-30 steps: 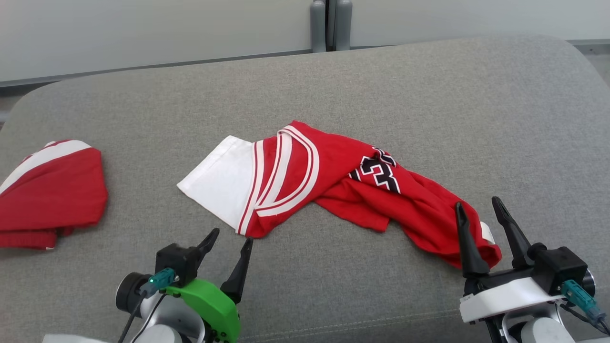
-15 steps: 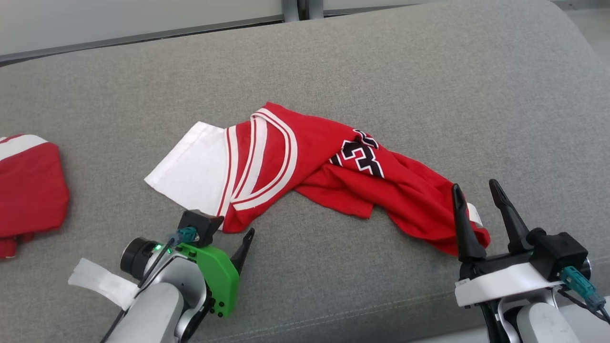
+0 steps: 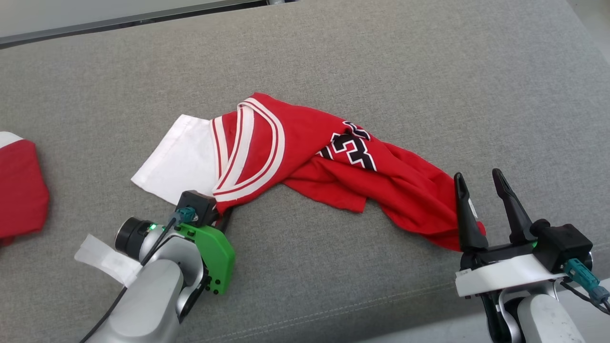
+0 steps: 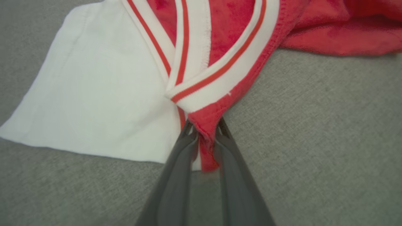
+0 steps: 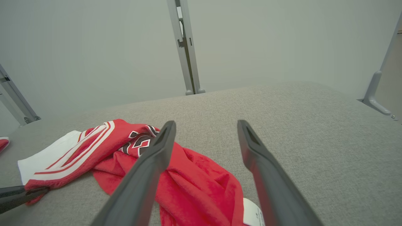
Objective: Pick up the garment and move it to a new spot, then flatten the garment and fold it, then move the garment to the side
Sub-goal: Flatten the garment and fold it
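Centrally on grey fabric surface (image 3: 429,71) (pale wall (image 5: 94,47) behind): garment (image 3: 305,143) corner pinched in left gripper (image 4: 204,128); right gripper (image 3: 476,174) spread, empty.

Seen from the head, the left claw's (image 4: 204,133) fingertips are hidden behind its wrist housing and the garment's (image 3: 305,143) corner, and the black number (image 3: 350,150) is partly lost in folds. A second red cloth (image 3: 19,190) is cut off by the left edge. The white label (image 5: 252,213) between the right claw's (image 5: 205,122) fingers runs off the bottom edge, its print too small to read.
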You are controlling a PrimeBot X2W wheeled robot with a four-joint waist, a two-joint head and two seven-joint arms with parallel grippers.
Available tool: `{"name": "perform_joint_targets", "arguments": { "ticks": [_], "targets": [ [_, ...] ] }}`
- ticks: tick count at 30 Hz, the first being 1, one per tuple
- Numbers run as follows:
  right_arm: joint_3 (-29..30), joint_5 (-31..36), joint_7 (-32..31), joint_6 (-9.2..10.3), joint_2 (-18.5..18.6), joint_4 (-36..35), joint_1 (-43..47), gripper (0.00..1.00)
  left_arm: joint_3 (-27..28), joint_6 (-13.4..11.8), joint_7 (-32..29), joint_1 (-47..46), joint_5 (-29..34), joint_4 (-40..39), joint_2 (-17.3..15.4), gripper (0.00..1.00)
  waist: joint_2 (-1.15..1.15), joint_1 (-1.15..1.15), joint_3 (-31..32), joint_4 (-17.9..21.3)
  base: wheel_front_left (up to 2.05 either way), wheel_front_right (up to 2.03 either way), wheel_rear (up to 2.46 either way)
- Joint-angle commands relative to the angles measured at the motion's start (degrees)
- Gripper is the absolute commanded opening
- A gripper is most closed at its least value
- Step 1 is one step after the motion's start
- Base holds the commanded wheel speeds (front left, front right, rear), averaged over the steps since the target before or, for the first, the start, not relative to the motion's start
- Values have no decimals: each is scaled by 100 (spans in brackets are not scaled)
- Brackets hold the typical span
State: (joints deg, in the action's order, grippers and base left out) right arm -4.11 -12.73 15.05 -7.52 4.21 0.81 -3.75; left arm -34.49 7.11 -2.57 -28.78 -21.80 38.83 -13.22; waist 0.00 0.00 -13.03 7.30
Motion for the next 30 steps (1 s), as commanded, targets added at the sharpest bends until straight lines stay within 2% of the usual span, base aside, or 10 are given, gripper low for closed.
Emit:
{"name": "perform_joint_targets", "arguments": {
  "ticks": [1,4,7,10,12,18,21,24,25,30],
  "targets": [
    [40,-9,12,6,-22,-39,-34,100,-33,31,63,-144,13,38,4,0,0,0,-6,-26,0,0,0],
    [74,-15,12,6,-38,-41,-21,100,-35,40,2,-207,-175,-153,-6,0,0,0,5,-66,0,0,0],
    [117,-18,12,6,-56,-38,18,100,-133,38,-222,-219,-466,-678,-129,0,0,0,30,-119,0,0,0],
    [147,-25,12,6,-73,-30,69,100,-209,37,-564,-149,-960,-1489,-348,0,0,0,72,-180,0,0,0],
    [158,-25,12,6,-74,-12,99,100,-221,37,-847,-107,-1209,-2082,-631,0,0,0,115,-212,0,0,0],
    [134,-72,12,6,-100,7,117,100,158,-2,-1785,163,-2395,-3732,-1185,0,0,0,225,-242,0,0,0],
    [101,-96,12,6,-112,31,103,100,438,-84,-2120,270,-2975,-4296,-1314,0,0,0,242,-223,0,0,0],
    [87,-133,12,6,-118,39,89,100,724,-207,-2377,321,-3504,-4705,-1434,0,0,0,236,-192,0,0,0],
    [74,-143,12,6,-121,43,84,100,888,-247,-2564,360,-3905,-4834,-1477,0,0,0,223,-167,0,0,0],
    [35,-194,12,6,-124,54,48,100,1151,-340,-2921,288,-4539,-4580,-1584,0,0,0,176,-115,0,0,0]
  ]
}}
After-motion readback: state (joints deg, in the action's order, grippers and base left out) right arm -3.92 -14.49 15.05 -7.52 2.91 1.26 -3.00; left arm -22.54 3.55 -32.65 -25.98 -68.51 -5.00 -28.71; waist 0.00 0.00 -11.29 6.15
